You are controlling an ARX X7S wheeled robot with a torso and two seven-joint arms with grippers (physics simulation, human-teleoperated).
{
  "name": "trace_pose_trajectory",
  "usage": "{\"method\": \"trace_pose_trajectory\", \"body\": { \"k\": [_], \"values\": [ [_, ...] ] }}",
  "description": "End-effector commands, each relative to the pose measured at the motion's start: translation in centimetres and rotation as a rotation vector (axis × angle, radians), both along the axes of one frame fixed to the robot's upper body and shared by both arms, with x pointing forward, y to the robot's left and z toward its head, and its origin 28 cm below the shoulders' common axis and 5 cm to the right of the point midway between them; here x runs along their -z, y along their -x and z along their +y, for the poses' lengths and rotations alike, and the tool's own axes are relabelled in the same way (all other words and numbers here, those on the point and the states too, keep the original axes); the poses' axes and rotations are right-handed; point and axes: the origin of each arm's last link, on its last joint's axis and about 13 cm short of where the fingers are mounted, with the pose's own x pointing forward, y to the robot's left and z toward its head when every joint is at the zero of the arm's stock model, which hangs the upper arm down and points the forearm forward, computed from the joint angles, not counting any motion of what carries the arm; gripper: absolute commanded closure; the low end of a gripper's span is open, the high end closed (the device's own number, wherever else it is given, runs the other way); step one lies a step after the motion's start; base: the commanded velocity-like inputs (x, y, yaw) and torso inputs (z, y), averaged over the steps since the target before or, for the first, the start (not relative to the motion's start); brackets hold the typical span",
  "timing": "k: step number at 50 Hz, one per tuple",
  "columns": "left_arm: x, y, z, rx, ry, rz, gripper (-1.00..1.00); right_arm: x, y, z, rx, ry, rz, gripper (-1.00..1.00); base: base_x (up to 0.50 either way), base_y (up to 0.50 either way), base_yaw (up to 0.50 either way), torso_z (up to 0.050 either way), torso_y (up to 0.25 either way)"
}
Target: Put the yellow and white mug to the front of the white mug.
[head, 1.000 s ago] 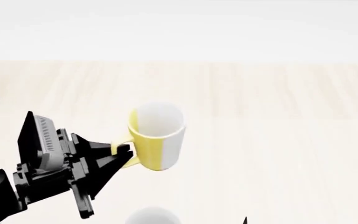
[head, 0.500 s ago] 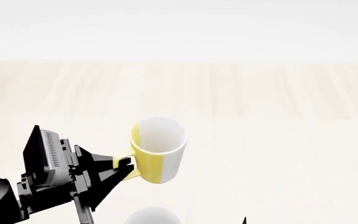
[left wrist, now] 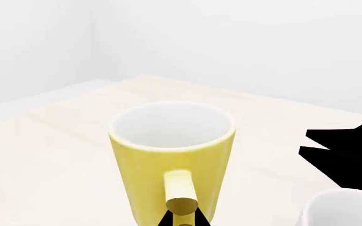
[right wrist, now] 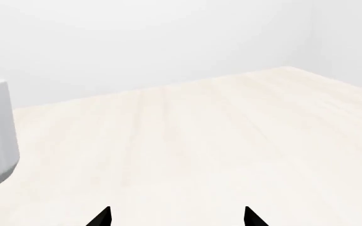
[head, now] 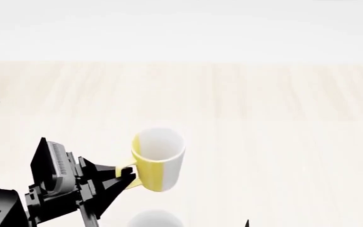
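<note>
The yellow and white mug (head: 158, 159) is held upright and empty, left of centre above the bench (head: 282, 123), its handle clamped by the left gripper (head: 126, 176). The white mug (head: 156, 219) sits just nearer. The right gripper (right wrist: 176, 217) is spread open, holding nothing.

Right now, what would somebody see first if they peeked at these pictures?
The yellow and white mug jumps out first, upright in the air near the middle of the pale wooden table. The black left claw pinches its yellow handle. At the head view's bottom edge, the white mug just peeks in.
</note>
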Motion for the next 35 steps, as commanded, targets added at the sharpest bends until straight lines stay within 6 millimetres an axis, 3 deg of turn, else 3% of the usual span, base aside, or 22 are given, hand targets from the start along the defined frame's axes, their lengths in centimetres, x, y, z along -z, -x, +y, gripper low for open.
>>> {"method": "trace_pose_trajectory", "body": {
  "k": [1, 9, 35],
  "values": [
    [1.3, -0.1, -0.1, -0.008, 0.014, 0.020, 1.00, 0.0, 0.0, 0.0, 0.000, -0.002, -0.003, -1.00, 0.00, 0.00, 0.00, 0.000, 0.000],
    [3.4, 0.9, -0.8, 0.035, 0.021, 0.077, 1.00, 0.0, 0.0, 0.0, 0.000, -0.001, -0.004, -1.00, 0.00, 0.00, 0.00, 0.000, 0.000],
    [4.3, 1.5, -0.8, 0.036, 0.039, 0.107, 1.00, -0.1, 0.1, 0.0, -0.003, 0.000, -0.005, -1.00, 0.00, 0.00, 0.00, 0.000, 0.000]
  ]
}}
